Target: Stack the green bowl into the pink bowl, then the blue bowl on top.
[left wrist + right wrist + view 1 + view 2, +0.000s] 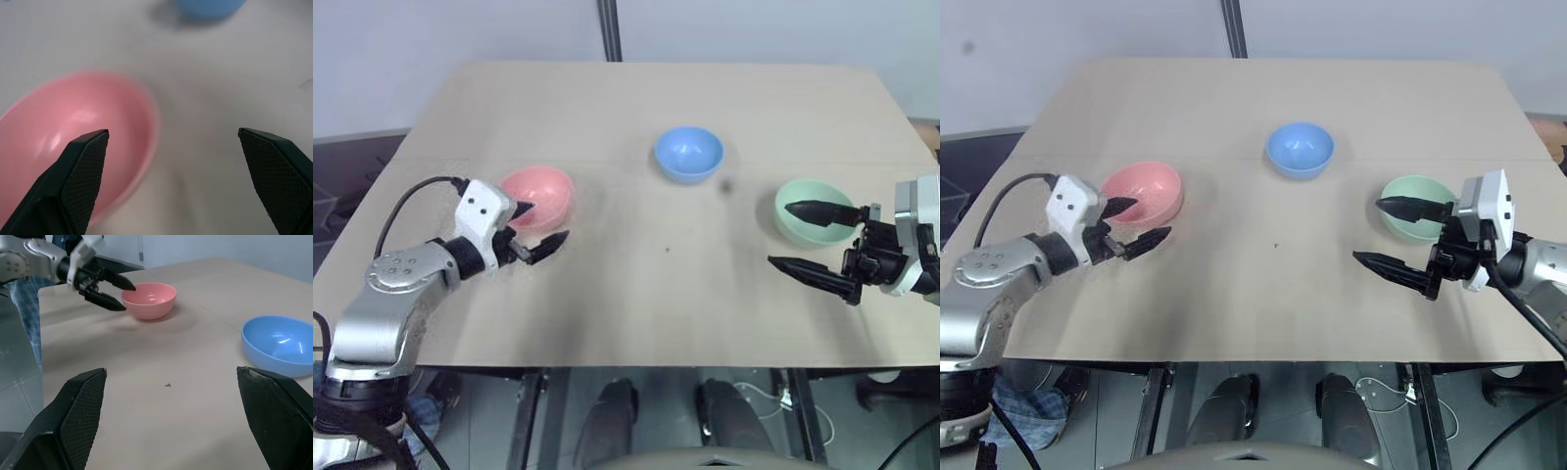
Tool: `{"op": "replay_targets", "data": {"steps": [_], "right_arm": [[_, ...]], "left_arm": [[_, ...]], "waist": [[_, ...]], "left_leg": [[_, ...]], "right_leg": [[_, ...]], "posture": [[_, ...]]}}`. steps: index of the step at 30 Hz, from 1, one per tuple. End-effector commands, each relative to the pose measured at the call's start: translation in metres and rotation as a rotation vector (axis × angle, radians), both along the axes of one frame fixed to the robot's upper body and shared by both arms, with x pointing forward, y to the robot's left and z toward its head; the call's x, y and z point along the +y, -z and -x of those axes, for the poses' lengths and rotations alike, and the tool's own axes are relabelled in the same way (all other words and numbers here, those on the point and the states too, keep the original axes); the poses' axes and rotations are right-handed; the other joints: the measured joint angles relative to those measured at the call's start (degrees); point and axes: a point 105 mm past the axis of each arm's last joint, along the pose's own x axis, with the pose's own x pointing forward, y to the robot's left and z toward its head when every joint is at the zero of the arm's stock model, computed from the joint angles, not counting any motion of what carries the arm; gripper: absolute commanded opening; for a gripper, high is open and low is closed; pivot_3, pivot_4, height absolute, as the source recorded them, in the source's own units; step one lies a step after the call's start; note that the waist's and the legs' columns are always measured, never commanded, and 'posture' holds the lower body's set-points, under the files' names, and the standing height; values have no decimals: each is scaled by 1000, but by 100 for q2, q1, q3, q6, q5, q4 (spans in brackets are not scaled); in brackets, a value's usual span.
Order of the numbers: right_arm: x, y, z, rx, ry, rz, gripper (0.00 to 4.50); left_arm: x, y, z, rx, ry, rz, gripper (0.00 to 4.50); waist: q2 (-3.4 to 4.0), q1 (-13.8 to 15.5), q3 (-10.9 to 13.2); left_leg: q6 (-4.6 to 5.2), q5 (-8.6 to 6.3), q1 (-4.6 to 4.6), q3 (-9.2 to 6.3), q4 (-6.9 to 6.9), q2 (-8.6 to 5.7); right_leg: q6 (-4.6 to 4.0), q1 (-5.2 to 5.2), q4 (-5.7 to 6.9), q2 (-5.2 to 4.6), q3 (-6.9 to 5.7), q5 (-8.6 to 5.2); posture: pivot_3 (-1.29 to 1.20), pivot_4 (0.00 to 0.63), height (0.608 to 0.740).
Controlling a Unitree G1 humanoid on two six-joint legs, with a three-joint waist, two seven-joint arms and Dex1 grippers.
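Tabletop carries pink bowl, blue bowl, green bowl.

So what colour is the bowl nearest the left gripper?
Salmon pink bowl, plain; clearest in the right wrist view.

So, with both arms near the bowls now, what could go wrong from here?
1. The left gripper is open with one finger over the rim of the pink bowl; it could knock this bowl out of place.
2. The right gripper is open beside the green bowl; a bad grip may push the bowl along the table.
3. The blue bowl sits near the carrying path.
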Motion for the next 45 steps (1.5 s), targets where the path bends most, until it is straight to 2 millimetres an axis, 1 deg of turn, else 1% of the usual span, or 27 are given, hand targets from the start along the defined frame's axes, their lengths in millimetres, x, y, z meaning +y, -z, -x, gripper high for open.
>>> {"op": "replay_targets", "data": {"steps": [1,6,8,10,12,13,16,18,20,21,22,23,24,25,26,30,33,36,40,43,45], "right_arm": [[3,-9,5,-44,-11,9,4468],[3,-7,6,-45,-3,13,4468],[3,-7,6,-46,3,13,4468],[3,-6,5,-46,9,15,4468],[3,-5,6,-45,12,16,4468],[3,-5,6,-45,13,17,4468],[3,-3,6,-42,18,20,4500],[2,-2,6,-41,23,22,4500],[1,-2,6,-41,25,24,4500],[1,-2,6,-40,27,25,4500],[0,-1,6,-40,28,26,4500],[0,-1,6,-39,29,27,4500],[0,-1,6,-39,29,27,4500],[0,-1,6,-38,29,27,4500],[0,-1,6,-39,29,27,4500],[0,-1,6,-38,26,27,4500],[1,0,5,-38,22,27,4500],[1,0,4,-37,19,27,4500],[1,0,3,-39,18,30,4500],[1,0,3,-40,19,30,4500],[1,1,3,-40,20,30,4500]], "left_arm": [[-1,-8,-8,-61,21,-97,4500],[3,7,-18,-48,29,-231,4500],[0,14,-20,-34,42,-240,4500],[0,22,-23,-26,53,-294,4500],[2,28,-28,-14,43,-344,4500],[3,29,-31,-11,37,-343,4500],[0,24,-39,-33,40,-335,3693],[-2,22,-40,-37,57,-333,2848],[-2,22,-41,-37,70,-349,2363],[-2,22,-41,-38,76,-352,2040],[-2,22,-41,-40,79,-354,1515],[-3,21,-41,-44,86,-361,1515],[-3,21,-41,-45,92,-363,702],[-4,20,-41,-46,101,-362,311],[-5,19,-40,-48,110,-363,76],[-16,15,-39,-52,185,-372,32],[-39,10,-34,-68,321,-390,32],[-60,13,-25,-94,474,-469,32],[-94,24,-1,-96,739,-543,32],[-112,31,15,-102,902,-606,32],[-121,39,25,-118,1016,-682,32]], "waist": [[0,14,0],[0,12,-1],[0,-6,-1],[0,-4,-1],[0,1,-1],[0,3,-1],[-1,8,-2],[-1,-1,-2],[-1,-9,-2],[-1,-9,-2],[-1,-9,-2],[-1,-9,-2],[-1,-8,-2],[-1,-6,-2],[0,1,-4],[0,3,-6],[1,9,-5],[0,10,-5],[1,2,-5],[1,-2,-5],[1,-1,-5]], "left_leg": [[0,0,0,-1,1,0],[0,0,3,-1,0,0],[0,0,4,0,0,0],[0,0,3,2,0,0],[0,0,3,0,0,0],[0,0,4,0,1,0],[0,0,4,-3,2,-1],[0,0,2,-2,3,-1],[0,0,1,-2,3,-1],[0,0,1,-2,3,0],[0,0,2,-3,2,0],[0,0,2,-2,2,0],[0,0,2,-2,3,-1],[0,0,2,-2,3,-1],[0,0,3,-2,3,-1],[0,0,2,-4,5,-1],[0,0,2,-5,5,-2],[0,0,1,-5,6,-3],[0,0,1,-4,5,-2],[0,0,2,-3,5,-2],[0,0,2,-3,5,-2]], "right_leg": [[0,0,0,-1,-1,0],[0,1,3,0,-1,0],[0,1,4,0,0,0],[0,1,4,0,1,0],[0,1,5,0,0,0],[0,1,6,0,0,0],[0,2,7,0,-3,0],[0,1,6,-1,-2,0],[0,0,6,0,-2,0],[0,0,6,0,-2,0],[0,0,6,0,-2,0],[0,0,6,0,-2,0],[0,0,6,0,-2,0],[0,1,7,0,-2,0],[0,1,8,0,-2,0],[0,2,9,0,-3,0],[0,2,8,0,-5,0],[0,3,8,-1,-5,0],[0,2,7,-1,-4,0],[0,3,7,0,-3,0],[0,3,8,0,-3,0]], "posture": [[0,150,740],[0,150,740],[0,150,740],[0,150,740],[0,150,740],[0,150,740],[0,150,740],[0,150,740],[0,150,740],[0,150,740],[0,150,740],[0,150,740],[0,150,740],[0,150,740],[0,150,740],[0,150,740],[0,150,740],[0,150,740],[0,150,740],[0,150,740],[0,150,740]]}}
